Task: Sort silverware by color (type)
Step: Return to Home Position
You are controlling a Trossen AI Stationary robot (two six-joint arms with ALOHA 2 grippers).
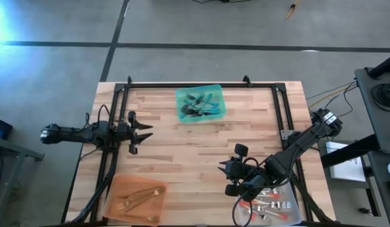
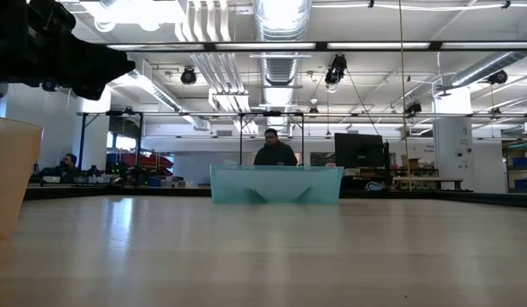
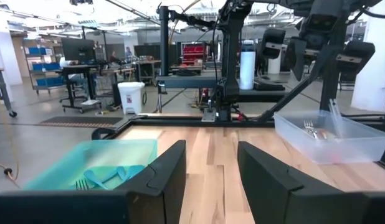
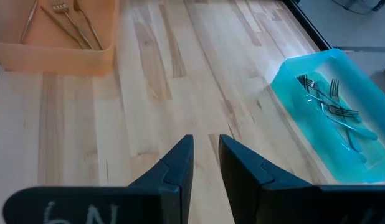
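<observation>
Teal-handled silverware (image 1: 200, 106) lies in the teal tray (image 1: 215, 89) at the table's far middle, also seen in the right wrist view (image 4: 332, 106). Gold pieces (image 1: 141, 197) lie in the orange tray (image 1: 117, 189) at the near left. Red-handled pieces (image 1: 271, 205) lie in the clear tray (image 1: 295, 215) at the near right. My left gripper (image 1: 143, 131) hovers open at the table's left, holding nothing. My right gripper (image 1: 224, 170) hangs over bare wood left of the clear tray, its fingers (image 4: 180, 163) a narrow gap apart and empty.
A black frame (image 1: 201, 84) runs along the table's far edge and down both sides. Bare wood (image 1: 195, 151) lies between the three trays. In the low view a person (image 2: 275, 152) sits behind the teal tray (image 2: 276, 183), beyond the table.
</observation>
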